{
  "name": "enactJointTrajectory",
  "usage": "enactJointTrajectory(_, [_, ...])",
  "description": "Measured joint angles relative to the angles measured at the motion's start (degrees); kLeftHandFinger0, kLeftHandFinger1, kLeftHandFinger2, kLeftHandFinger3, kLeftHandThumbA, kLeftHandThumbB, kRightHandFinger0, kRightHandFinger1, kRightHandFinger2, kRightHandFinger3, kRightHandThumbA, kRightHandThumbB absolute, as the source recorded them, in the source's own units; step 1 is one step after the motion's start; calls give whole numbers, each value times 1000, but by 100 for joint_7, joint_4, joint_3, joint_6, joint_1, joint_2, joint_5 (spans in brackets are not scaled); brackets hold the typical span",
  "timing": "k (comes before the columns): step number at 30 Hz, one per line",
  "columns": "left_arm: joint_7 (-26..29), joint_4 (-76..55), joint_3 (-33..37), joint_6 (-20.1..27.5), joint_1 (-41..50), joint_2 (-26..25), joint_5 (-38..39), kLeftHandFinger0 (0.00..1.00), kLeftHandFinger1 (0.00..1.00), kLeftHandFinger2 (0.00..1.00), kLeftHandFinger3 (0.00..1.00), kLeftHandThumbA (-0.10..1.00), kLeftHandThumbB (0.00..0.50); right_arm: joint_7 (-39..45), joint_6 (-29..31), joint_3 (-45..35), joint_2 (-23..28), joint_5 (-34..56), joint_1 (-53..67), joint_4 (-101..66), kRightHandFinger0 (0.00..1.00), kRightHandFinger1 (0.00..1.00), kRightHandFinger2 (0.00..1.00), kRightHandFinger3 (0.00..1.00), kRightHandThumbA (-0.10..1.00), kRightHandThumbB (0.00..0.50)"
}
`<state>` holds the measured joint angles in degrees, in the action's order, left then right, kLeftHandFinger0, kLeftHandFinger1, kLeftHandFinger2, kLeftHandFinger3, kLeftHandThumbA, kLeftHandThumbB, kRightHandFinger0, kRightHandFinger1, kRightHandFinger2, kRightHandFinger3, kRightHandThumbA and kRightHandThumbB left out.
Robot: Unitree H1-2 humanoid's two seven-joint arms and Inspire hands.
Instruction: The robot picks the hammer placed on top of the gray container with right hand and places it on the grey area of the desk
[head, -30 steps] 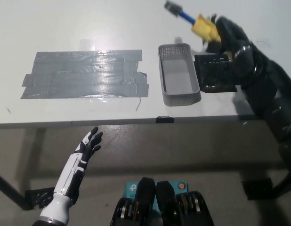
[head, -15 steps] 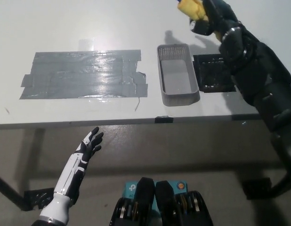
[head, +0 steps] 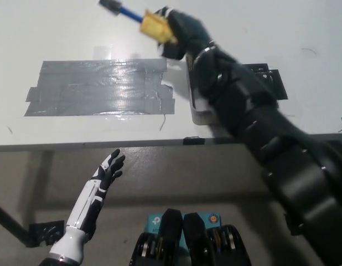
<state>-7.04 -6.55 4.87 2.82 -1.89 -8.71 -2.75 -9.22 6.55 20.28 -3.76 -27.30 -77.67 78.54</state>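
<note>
While held aloft, hammer (right hand).

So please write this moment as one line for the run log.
phase: carry | right robot hand: shut on hammer, above desk near grey tape area | left robot hand: open, idle below desk edge | placed: no

White table fills upper frame; front edge runs straight across mid-picture. Small dark clip or tab sits on that front edge, just right of centre. Black tape patch lies flat on table at right, partly hidden, only its far corner and right side showing. Thin loose thread or wire lies on table surface near front edge. Below the edge, grey-brown floor. Dark table leg with black foot at lower left. Faint scuff marks on tabletop at far right.
</note>
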Motion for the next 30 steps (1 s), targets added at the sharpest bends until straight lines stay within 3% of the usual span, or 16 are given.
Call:
enactJointTrajectory(6, [0, -42, 44, -23, 0, 0, 0, 1000, 1000, 1000, 1000, 1000, 209, -31, -1, 121, -234, -61, 0, 127, 0, 337, 706, 718, -100, 183])
enactJointTrajectory(8, [0, -83, 60, -35, -7, 0, -1, 1000, 1000, 1000, 1000, 1000, 214, -34, -3, 170, -283, -75, 0, 164, 0, 340, 702, 708, -100, 165])
enactJointTrajectory(10, [0, -89, 67, -50, -24, -1, -4, 1000, 1000, 1000, 1000, 1000, 215, -42, -11, 234, -326, -90, 0, 185, 0, 348, 709, 720, -100, 158])
enactJointTrajectory(17, [0, -97, 94, -118, -80, -2, -9, 1000, 1000, 1000, 1000, 1000, 229, -52, -82, 340, -530, -100, 1, 247, 6, 436, 813, 815, -100, 210])
enactJointTrajectory(18, [-1, -98, 96, -125, -80, -4, -11, 1000, 1000, 1000, 1000, 1000, 227, -54, -89, 349, -557, -101, 2, 253, 53, 478, 825, 812, -100, 219])
enactJointTrajectory(20, [-1, -106, 107, -135, -82, -7, -17, 1000, 1000, 1000, 1000, 1000, 225, -54, -111, 364, -612, -101, 11, 265, 23, 441, 742, 633, -100, 225])
enactJointTrajectory(21, [-4, -111, 119, -140, -86, -12, -20, 1000, 1000, 1000, 1000, 1000, 224, -55, -122, 376, -643, -102, 22, 272, 5, 393, 707, 596, -100, 224])
enactJointTrajectory(23, [-18, -112, 137, -142, -102, -17, -24, 1000, 1000, 1000, 1000, 1000, 223, -56, -128, 392, -663, -103, 53, 274, 0, 376, 749, 679, -100, 203])
enactJointTrajectory(30, [-77, -111, 147, -130, -177, -44, -54, 1000, 1000, 1000, 1000, 1000, 212, -91, -177, 520, -685, -148, 309, 324, 0, 368, 727, 622, -100, 180])
